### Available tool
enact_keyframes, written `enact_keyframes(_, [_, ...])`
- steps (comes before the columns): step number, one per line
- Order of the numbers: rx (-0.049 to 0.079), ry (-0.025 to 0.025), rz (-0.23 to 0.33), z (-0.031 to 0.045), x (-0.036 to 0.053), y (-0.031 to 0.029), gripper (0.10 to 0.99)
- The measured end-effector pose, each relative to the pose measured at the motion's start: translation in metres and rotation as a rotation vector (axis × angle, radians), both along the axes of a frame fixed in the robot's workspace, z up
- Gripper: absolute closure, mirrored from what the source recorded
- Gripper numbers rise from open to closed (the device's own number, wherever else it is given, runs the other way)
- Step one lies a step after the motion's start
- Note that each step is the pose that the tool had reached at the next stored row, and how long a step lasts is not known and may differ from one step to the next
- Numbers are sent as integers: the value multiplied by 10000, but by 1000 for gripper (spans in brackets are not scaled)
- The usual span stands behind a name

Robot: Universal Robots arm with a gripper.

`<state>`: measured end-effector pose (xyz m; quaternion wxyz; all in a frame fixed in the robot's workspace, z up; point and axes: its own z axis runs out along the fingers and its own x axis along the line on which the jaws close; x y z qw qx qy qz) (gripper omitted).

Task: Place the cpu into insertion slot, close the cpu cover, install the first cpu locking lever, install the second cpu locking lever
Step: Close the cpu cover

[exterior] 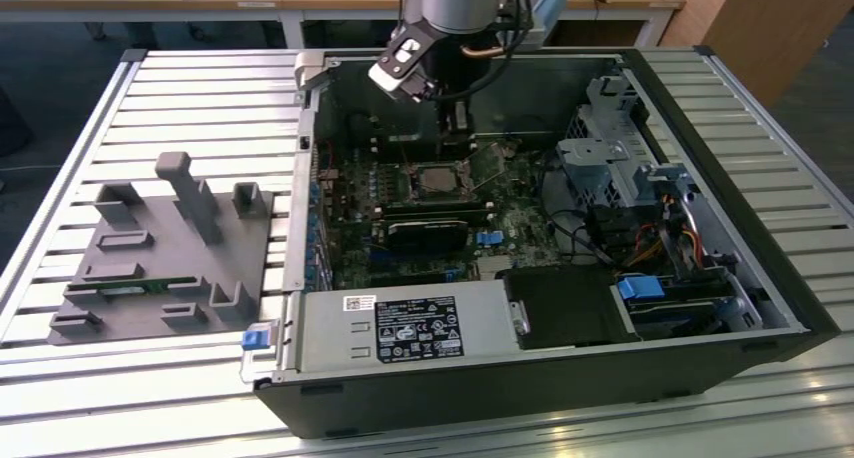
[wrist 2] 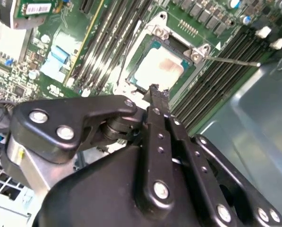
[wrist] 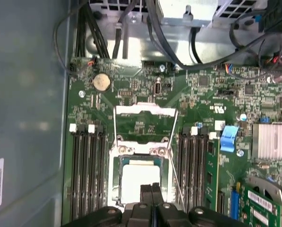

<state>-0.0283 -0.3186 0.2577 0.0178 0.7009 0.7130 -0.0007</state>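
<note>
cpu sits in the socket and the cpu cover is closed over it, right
Not quite. The cpu does sit in the socket, but the cpu cover is flipped open beyond it, not closed, as the first wrist view shows.

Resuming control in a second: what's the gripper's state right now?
Black two-finger gripper: shut, fingertips together, nothing between them, poised over the small silver-grey square cpu.

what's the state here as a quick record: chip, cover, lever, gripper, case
chip: seated in the socket, silver top bare
cover: swung open, away from the chip
lever: not latched, rod angled out from the socket
gripper: shut, empty, tips just over the chip's edge
case: lying open on a slatted table
</note>
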Motion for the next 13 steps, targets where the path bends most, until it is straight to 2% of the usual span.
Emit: enact_keyframes(13, [43, 1, -2, 0, 63, 0, 976])
